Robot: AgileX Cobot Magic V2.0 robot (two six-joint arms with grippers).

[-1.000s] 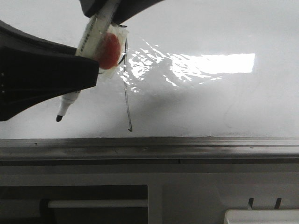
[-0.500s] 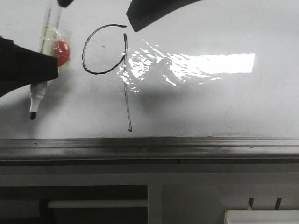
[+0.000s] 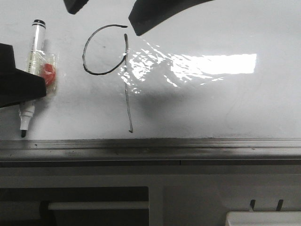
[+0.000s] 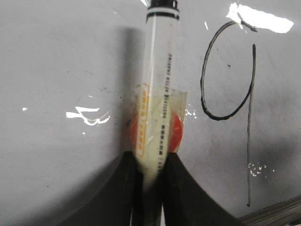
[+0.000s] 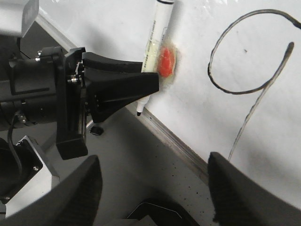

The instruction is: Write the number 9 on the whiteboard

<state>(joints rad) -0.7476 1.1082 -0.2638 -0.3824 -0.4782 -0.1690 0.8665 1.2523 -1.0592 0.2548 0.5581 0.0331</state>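
Leftward and clear of the drawing is where the left gripper (image 3: pixel 21 87) has carried the marker (image 3: pixel 30 70) over the last second, uncovering the loop it hid before. It is clenched on the marker's barrel, tip pointing toward the grey rail (image 3: pixel 150 149) at the near edge of the whiteboard (image 3: pixel 211 108), apparently lifted off it. Farther in, the number 9 (image 3: pixel 110 66) stands complete: open loop, long tail ending just short of the rail. By the far edge the right gripper (image 3: pixel 117 12) hangs released, holding nothing. Writing looks finished; only putting the marker down seems left.
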